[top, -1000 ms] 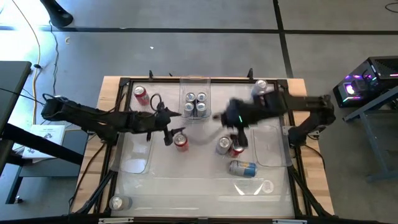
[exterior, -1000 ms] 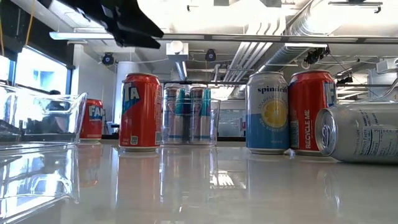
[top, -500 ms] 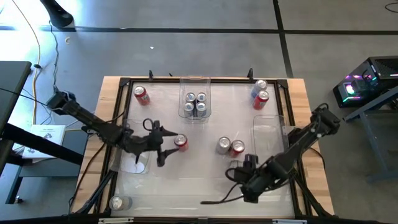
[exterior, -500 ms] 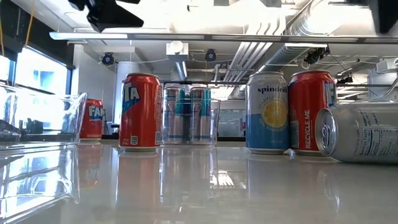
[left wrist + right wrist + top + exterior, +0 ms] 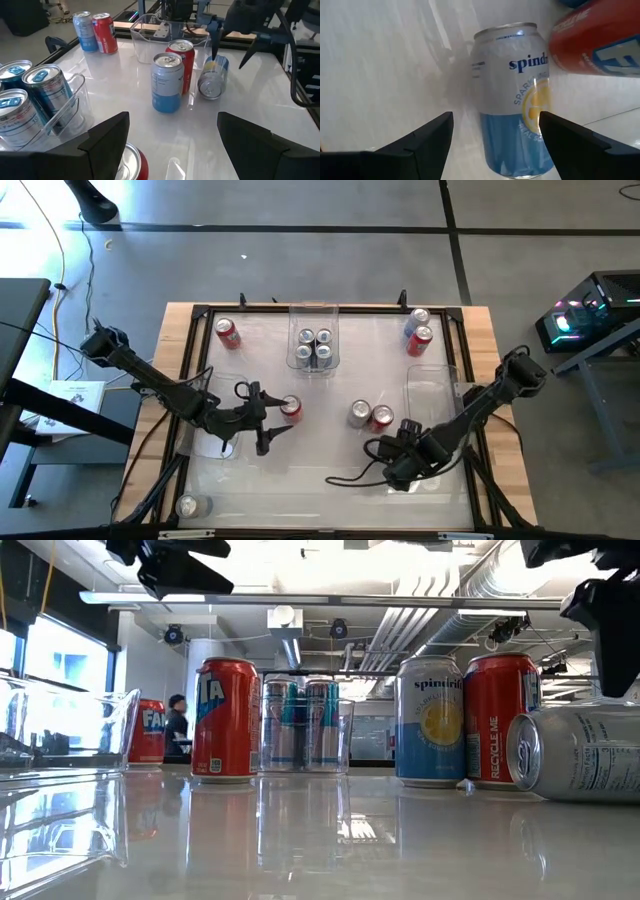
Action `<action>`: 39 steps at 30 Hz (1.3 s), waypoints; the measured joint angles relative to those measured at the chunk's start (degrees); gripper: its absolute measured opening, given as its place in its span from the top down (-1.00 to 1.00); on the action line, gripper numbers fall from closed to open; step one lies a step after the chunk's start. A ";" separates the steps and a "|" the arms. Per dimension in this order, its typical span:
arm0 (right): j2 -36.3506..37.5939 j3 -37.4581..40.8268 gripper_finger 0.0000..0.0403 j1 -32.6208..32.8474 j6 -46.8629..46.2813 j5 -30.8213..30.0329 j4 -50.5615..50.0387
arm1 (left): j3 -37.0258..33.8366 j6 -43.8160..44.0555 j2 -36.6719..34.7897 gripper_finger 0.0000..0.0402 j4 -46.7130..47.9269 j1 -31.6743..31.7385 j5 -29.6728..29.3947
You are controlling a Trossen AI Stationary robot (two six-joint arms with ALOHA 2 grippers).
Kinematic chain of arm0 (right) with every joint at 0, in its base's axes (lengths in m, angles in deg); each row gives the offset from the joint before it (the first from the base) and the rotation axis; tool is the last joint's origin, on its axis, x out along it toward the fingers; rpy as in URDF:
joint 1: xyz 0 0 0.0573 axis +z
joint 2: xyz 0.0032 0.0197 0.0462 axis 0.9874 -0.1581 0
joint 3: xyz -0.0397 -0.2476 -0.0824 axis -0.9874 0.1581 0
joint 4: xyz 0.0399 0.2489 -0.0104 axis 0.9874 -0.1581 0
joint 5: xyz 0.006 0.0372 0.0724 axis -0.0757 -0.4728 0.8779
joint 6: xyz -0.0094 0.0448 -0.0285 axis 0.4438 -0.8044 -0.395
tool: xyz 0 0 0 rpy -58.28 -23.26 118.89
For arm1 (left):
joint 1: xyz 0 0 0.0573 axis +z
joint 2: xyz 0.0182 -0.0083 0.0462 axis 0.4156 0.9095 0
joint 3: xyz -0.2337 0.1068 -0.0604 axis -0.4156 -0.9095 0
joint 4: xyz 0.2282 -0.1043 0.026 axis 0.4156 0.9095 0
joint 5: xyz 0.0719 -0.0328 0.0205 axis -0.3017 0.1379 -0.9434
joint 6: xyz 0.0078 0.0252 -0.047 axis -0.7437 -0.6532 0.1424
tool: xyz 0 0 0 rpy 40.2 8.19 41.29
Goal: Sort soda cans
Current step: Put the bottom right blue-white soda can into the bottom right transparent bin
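From above, the soda cans are scattered: four silver-topped ones (image 5: 314, 348) in a clear bin (image 5: 313, 310) at the far middle, red cans (image 5: 227, 332) elsewhere. In the low view a toppled grey can (image 5: 575, 755) lies at right. Left gripper (image 5: 170, 142) stands open over a red can (image 5: 131, 164); right gripper (image 5: 495, 137) is open at a blue-and-white can (image 5: 517, 100).

Grey floor (image 5: 300, 270) crossed by dark lines; exposed ceiling ducts (image 5: 480, 585) (a person (image 5: 178, 725) beyond)

overhead, table-level, two wrist views
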 joint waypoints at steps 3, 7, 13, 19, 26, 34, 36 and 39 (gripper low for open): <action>-0.46 0.00 -0.44 -0.42 0.65 2.10 1.47 | 0.00 0.00 -0.01 -0.47 0.18 0.00 -0.08; -2.38 -0.24 -0.44 -0.44 2.40 3.51 2.29 | 0.00 -0.42 -0.01 -0.47 0.26 -0.01 -0.13; -4.15 -2.80 -0.44 0.24 3.07 6.10 7.25 | 0.00 -0.44 -0.02 -0.47 0.43 -0.02 -0.12; -3.80 -7.07 -0.44 0.65 4.65 -0.44 6.01 | 0.00 -0.48 -0.02 -0.47 0.48 -0.02 -0.11; -3.87 -7.17 -0.44 -2.39 4.21 -1.82 4.36 | 0.00 -0.48 -0.04 -0.47 0.49 -0.02 -0.07; -3.85 -3.36 -0.44 -5.54 4.48 -1.47 2.84 | 0.00 -0.13 -0.07 -0.47 0.71 -0.02 0.24; -3.85 -1.39 -0.44 -5.88 4.30 0.01 4.05 | 0.00 -0.13 -0.07 -0.47 0.71 -0.02 0.24; -3.74 -0.01 -0.44 -6.12 2.20 1.28 4.87 | 0.00 -0.11 -0.06 -0.47 0.70 -0.02 0.25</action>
